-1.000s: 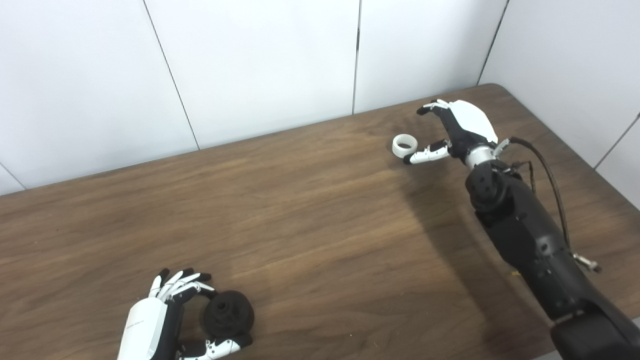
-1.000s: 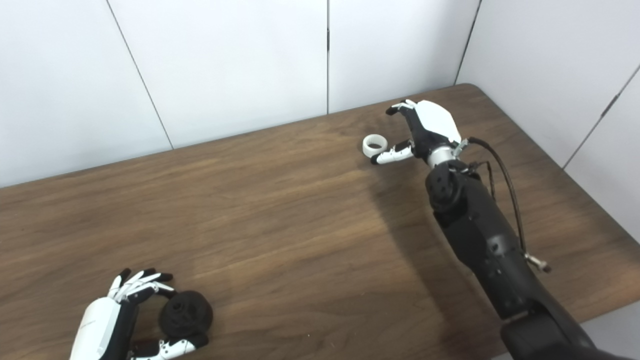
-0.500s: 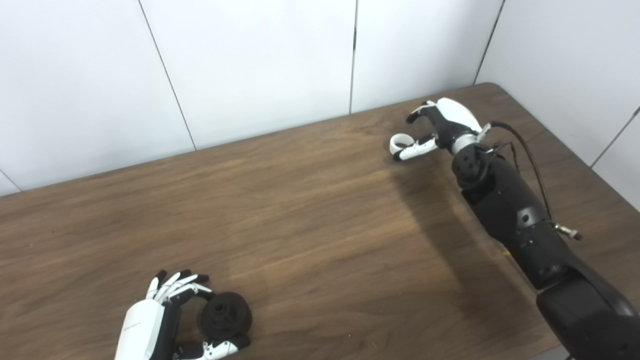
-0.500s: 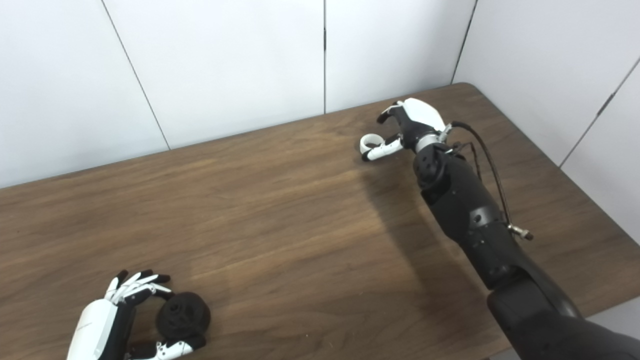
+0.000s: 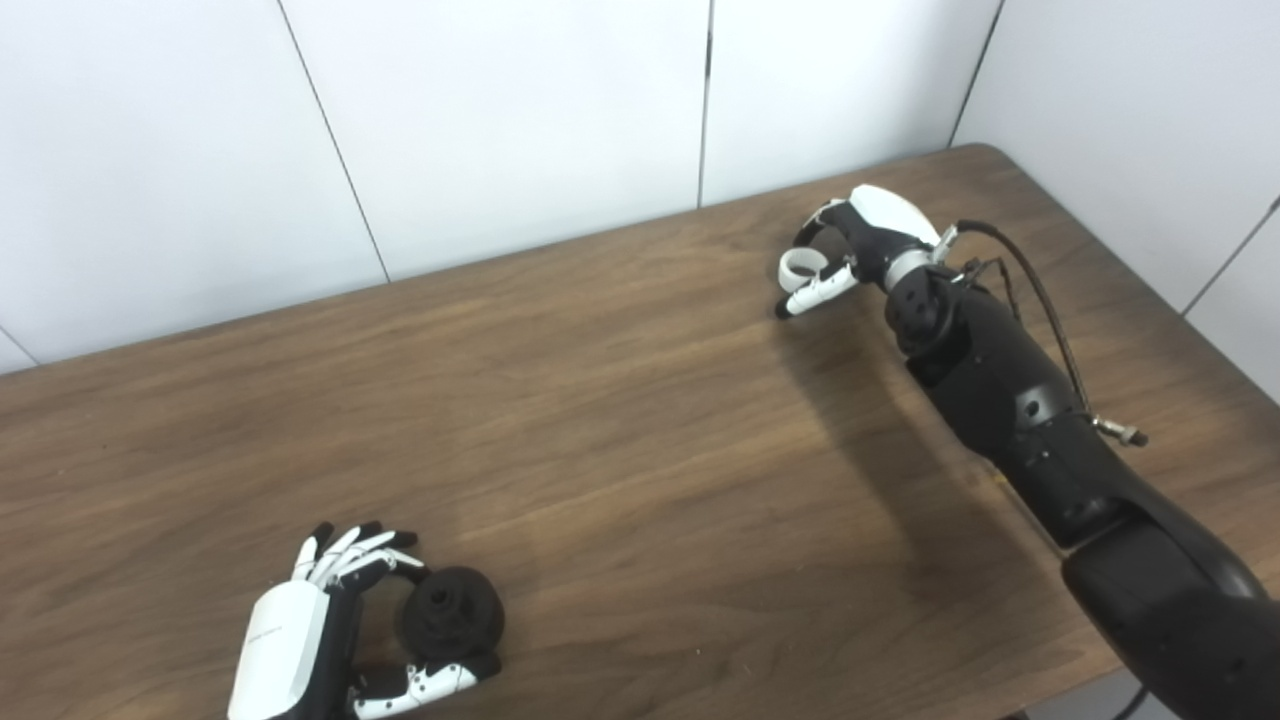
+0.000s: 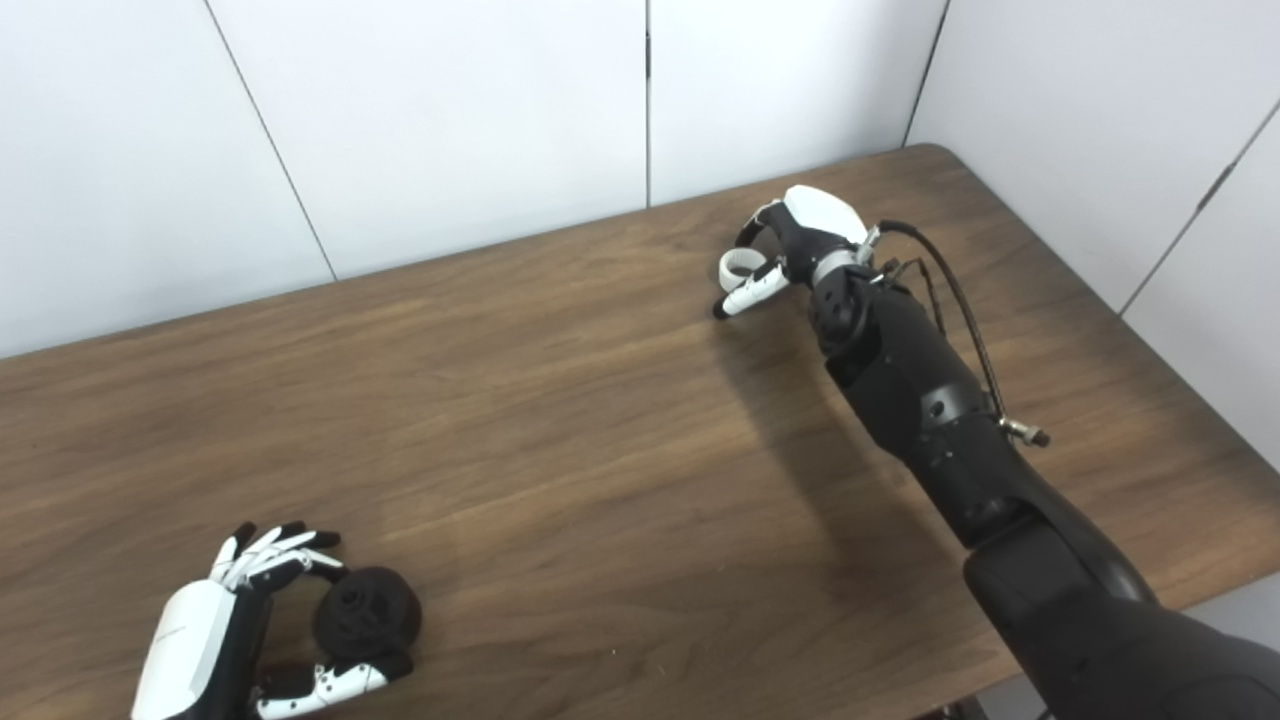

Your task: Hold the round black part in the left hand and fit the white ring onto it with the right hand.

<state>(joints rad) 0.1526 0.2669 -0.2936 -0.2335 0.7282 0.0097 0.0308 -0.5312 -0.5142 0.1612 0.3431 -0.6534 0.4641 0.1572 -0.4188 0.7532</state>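
White ring [image 5: 798,266] far right on wooden table [image 5: 620,420], opening up, framed loosely by right hand [image 5: 850,250], contact unclear. Round black part [image 5: 452,622] near front-left, hub up, cupped by left hand [image 5: 320,630], fingers curled, spread.

head pair – high, angled down | side by side – both share whole table [image 5: 640,420]

My left hand [image 5: 300,640] and right hand [image 5: 870,235]: white back shells, black palms, white fingers tipped black. My right forearm [image 5: 1010,400]: bulky, matte black; black cable [image 5: 1040,300] loops along it, small metal plug.
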